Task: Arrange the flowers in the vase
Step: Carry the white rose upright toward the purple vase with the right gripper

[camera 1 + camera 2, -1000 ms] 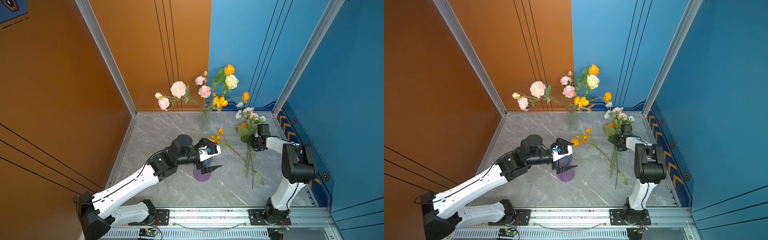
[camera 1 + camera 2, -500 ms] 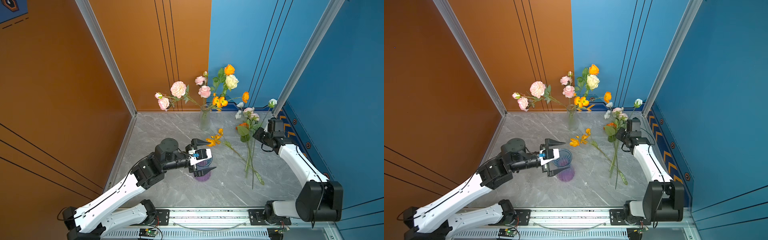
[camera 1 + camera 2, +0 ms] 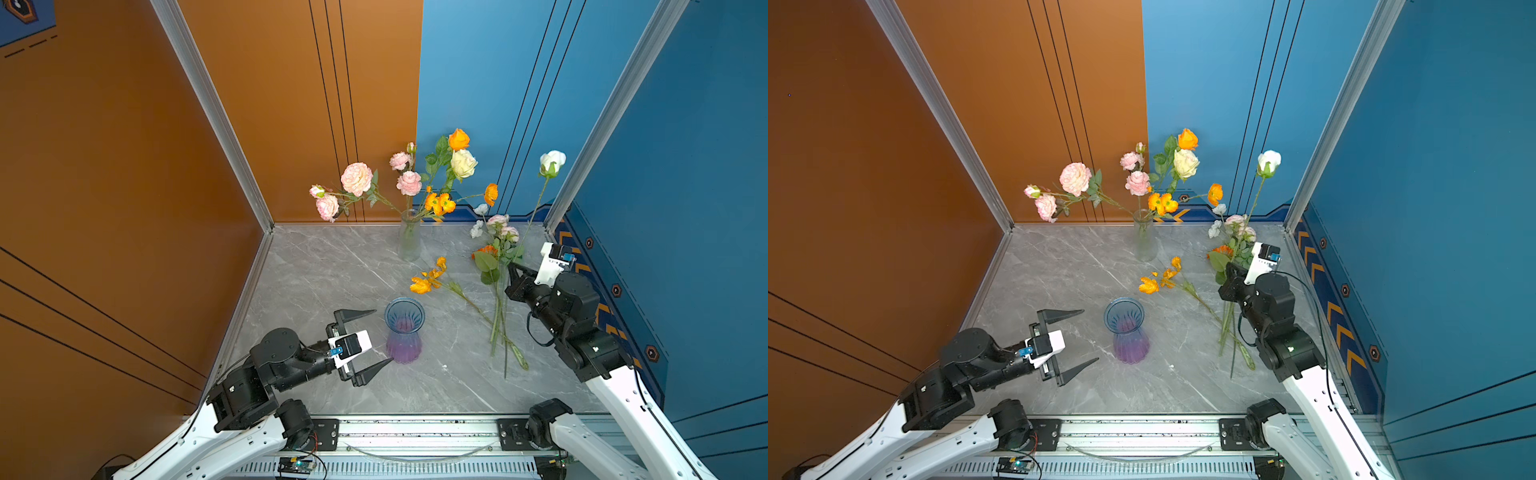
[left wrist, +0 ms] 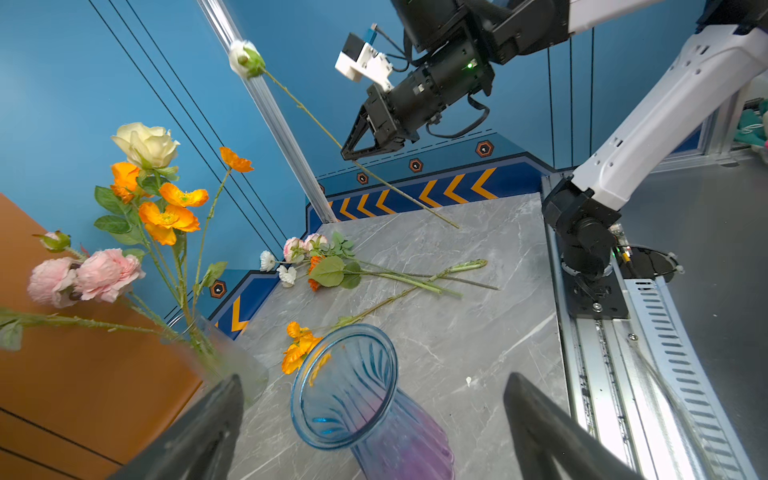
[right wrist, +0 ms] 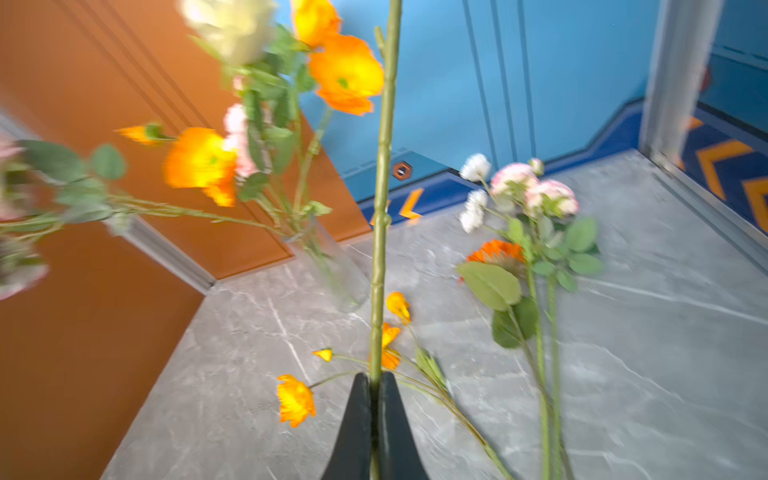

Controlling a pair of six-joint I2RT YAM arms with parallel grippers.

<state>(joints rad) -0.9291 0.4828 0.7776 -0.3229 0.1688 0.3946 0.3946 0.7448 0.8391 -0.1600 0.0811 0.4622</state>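
Near edge: metal rail [image 3: 415, 432], both arm bases mounted on it.

Near left: left gripper [image 3: 382, 336], high over the grey marble table [image 3: 324, 266], jaws spread wide and holding nothing, tips aimed right, just left of the blue-purple vase and apart from it.

Near centre: blue-purple vase [image 3: 402, 347], upright on the table, blue at the flared rim, purple toward the base.

Just beyond the vase, to its right: orange poppy stem [image 3: 428, 280], flat on the table, blooms to the left, stem running toward the near right.

Right of centre: small bunch [image 3: 496, 245] of pink, white and orange blooms with broad green leaves, flat on the table, heads far, stem ends near, crossed by the poppy stem.

Right side, raised above that bunch: right gripper [image 5: 375, 384], jaws closed on the green stem of a white rose [image 3: 552, 161]. Stem tilted, bloom high by the far right corner post, lower stem jutting out below the jaws. Right wrist view blurred.

Far centre, by the back wall: clear vase [image 3: 409, 237], upright, holding pink blooms [image 3: 356, 178], a cream rose [image 3: 463, 163] and orange blooms [image 3: 458, 138], fanned left and upward, all taller than the vase.

Surround: orange wall left, blue wall right.
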